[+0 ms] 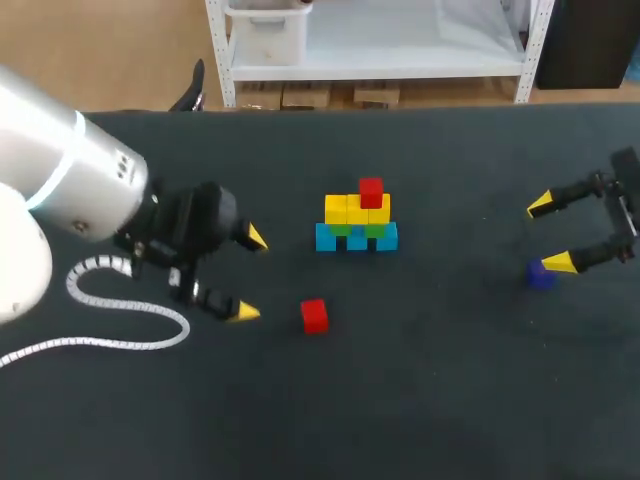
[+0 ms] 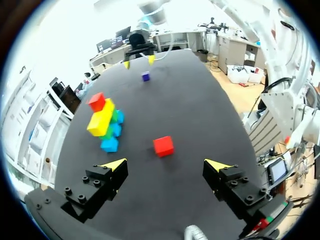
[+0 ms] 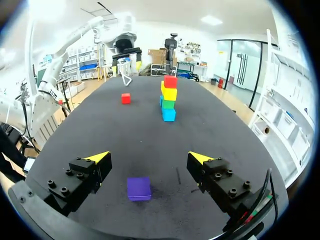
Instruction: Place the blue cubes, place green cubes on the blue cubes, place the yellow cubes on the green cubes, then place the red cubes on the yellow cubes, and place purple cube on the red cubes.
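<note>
Black table (image 1: 450, 400) under everything, with the cube stack (image 1: 357, 222) near its middle as the mark. Well left of the stack, the white left arm (image 1: 70, 180), coming in from that side.

In the stack itself: blue cubes at the base, green on the blue, yellow on the green, and a single top red cube (image 1: 370, 191) on the yellow row.

Left of the stack, the left pincer (image 1: 250, 275): gapes wide, holds nothing, points its yellow tips toward the stack. Far right of the stack, the right pincer (image 1: 550, 233): also spread wide, with nothing in its hold.

In front of the stack and a little to its left, a loose red cube (image 1: 314, 315), flat on the table, ahead of the left pincer and apart from both fingers.

Far right of the stack, the purple cube (image 1: 541, 276), on the table between the right pincer's spread fingers, clear of both.
</note>
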Controlling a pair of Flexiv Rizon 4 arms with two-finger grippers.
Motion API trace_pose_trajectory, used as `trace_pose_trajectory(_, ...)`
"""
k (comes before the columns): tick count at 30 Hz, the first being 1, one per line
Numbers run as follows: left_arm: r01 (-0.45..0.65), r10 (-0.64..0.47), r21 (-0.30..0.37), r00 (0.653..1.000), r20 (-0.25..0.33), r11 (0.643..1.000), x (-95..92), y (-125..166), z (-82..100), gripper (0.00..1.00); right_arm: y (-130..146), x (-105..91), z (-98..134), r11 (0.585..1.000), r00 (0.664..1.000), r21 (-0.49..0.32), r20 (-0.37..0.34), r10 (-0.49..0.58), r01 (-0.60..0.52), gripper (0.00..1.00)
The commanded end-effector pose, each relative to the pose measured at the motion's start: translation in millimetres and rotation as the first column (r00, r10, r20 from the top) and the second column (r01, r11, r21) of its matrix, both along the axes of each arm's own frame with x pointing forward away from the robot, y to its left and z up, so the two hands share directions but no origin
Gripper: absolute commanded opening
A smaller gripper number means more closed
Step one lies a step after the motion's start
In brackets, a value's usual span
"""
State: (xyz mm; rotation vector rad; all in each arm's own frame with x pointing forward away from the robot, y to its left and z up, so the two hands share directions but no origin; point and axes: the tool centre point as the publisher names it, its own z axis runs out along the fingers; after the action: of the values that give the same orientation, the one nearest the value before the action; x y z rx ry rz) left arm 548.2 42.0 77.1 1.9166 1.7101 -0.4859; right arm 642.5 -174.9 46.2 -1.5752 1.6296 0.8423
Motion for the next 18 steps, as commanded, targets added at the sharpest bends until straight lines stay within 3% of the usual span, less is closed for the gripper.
trace_pose_trajectory(1, -0.012, 0.012, 0.006, 1.000, 0.000, 1.000, -10.9, -8, -4.0, 1.00, 0, -0.1, 0, 1.000, 1.000, 0.001, 0.001, 0.000, 0.000, 1.00)
trace_pose_trajectory(5, -0.017, 0.018, 0.013, 0.999, -0.027, 1.000, -15.8, -14, -11.8, 1.00, 0, -0.1, 0, 1.000, 1.000, 0.001, 0.001, 0.000, 0.000, 1.00)
trace_pose_trajectory(12, -0.157, 0.156, -0.004, 0.981, -0.111, 0.988, -11.5, -35, -31.1, 1.00, 0, -0.1, 0, 1.000, 1.000, 0.001, 0.001, 0.000, 0.000, 1.00)
trace_pose_trajectory(18, -0.176, 0.170, -0.034, 0.978, -0.122, 0.984, -7.9, -54, -41.3, 1.00, 0, -0.1, 0, 1.000, 1.000, 0.001, 0.001, 0.000, 0.000, 1.00)
